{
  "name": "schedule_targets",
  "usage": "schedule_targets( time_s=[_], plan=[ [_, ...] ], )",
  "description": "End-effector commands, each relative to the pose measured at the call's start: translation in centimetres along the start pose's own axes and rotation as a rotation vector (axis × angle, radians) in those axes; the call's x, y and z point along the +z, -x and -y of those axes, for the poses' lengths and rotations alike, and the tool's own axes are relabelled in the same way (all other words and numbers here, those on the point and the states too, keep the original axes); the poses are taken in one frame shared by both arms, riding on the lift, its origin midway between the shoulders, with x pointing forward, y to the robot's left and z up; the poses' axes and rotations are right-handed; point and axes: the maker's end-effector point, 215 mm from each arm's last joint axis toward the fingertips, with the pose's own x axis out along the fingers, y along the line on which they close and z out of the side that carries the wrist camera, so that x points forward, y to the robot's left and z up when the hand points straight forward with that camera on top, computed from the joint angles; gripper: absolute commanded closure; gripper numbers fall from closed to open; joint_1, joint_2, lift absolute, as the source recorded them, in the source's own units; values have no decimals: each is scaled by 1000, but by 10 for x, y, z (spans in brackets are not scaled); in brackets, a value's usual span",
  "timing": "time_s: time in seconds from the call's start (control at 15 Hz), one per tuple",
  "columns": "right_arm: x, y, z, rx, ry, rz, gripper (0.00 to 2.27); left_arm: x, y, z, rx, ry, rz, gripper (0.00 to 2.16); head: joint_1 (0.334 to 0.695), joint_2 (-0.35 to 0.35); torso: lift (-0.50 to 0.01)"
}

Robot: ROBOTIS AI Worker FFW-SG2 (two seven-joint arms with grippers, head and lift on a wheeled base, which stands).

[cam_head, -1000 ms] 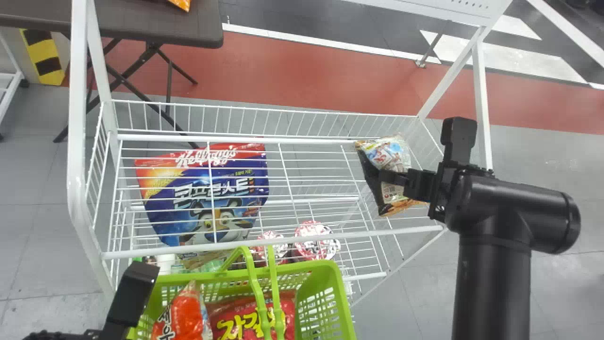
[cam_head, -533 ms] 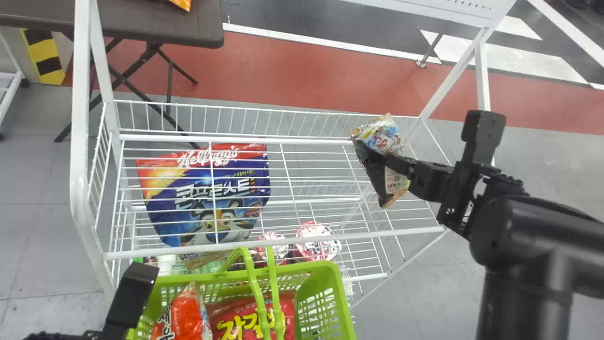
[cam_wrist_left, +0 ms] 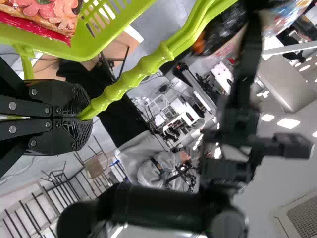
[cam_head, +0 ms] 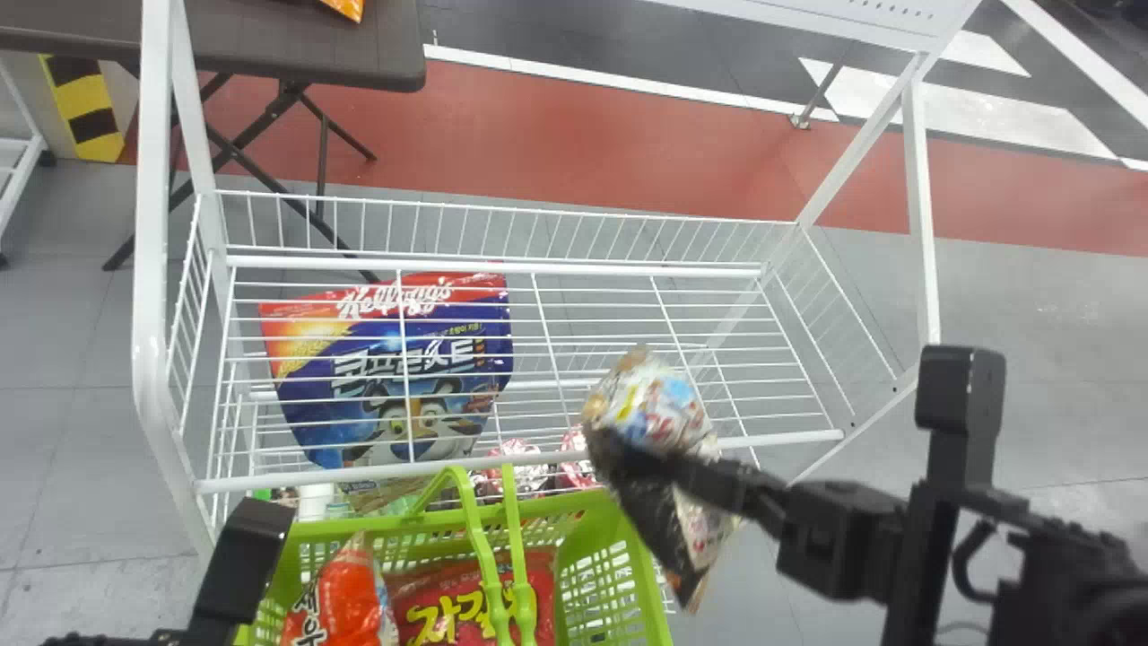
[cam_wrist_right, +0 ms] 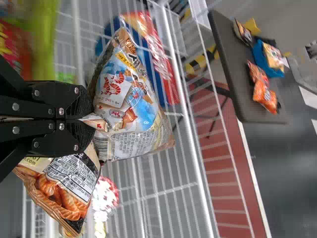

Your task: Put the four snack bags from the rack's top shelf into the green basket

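Note:
In the head view my right gripper (cam_head: 646,462) holds a crumpled snack bag (cam_head: 650,413) over the right end of the green basket (cam_head: 587,574) and the rack's front rail. The right wrist view has the right gripper (cam_wrist_right: 91,119) shut on that bag (cam_wrist_right: 126,99), pinched at its middle. At the head view's lower left stands my left gripper (cam_head: 238,574); in the left wrist view the left gripper (cam_wrist_left: 81,116) is shut on the green basket's handle (cam_wrist_left: 129,79). Inside the basket lie an orange-red snack bag (cam_head: 350,601) and a red snack bag (cam_head: 448,606).
A blue cereal bag (cam_head: 395,368) lies beneath the wires of the white rack's top shelf (cam_head: 583,267), with cups (cam_head: 520,471) lower down. White posts (cam_head: 152,269) rise at the rack's sides. A dark table (cam_head: 296,45) stands behind.
My right gripper has carried the snack bag from the shelf's right end leftward and nearer, to above the basket's right side. The left gripper has barely moved.

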Motion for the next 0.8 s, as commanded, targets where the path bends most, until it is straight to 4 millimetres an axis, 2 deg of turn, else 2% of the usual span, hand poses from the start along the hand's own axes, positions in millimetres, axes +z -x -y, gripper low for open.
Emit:
schedule_targets(
  time_s=[0.0,0.13,0.27,0.4,0.53,0.67,0.73],
  plan=[
    [-31,14,-25,62,2,-60,2240,0,-2,0,3,-5,1,1666,695,-350,0],
    [-51,18,-31,90,-15,-104,2240,0,-2,-1,9,-13,8,1666,695,-350,0],
    [-62,18,-40,137,-37,-129,2240,2,-2,-1,8,-23,16,1666,695,-350,0],
    [-91,14,-56,193,-72,-196,2240,2,-2,-2,8,-29,18,1666,695,-350,0],
    [-111,6,-65,224,-95,-245,2240,2,-3,-1,7,-28,20,1666,695,-350,0],
    [-135,-5,-66,227,-122,-305,2240,1,-2,1,3,-26,21,1666,695,-350,0],
    [-144,-9,-58,195,-122,-327,2115,1,-1,1,2,-26,24,1666,695,-350,0]
  ],
)
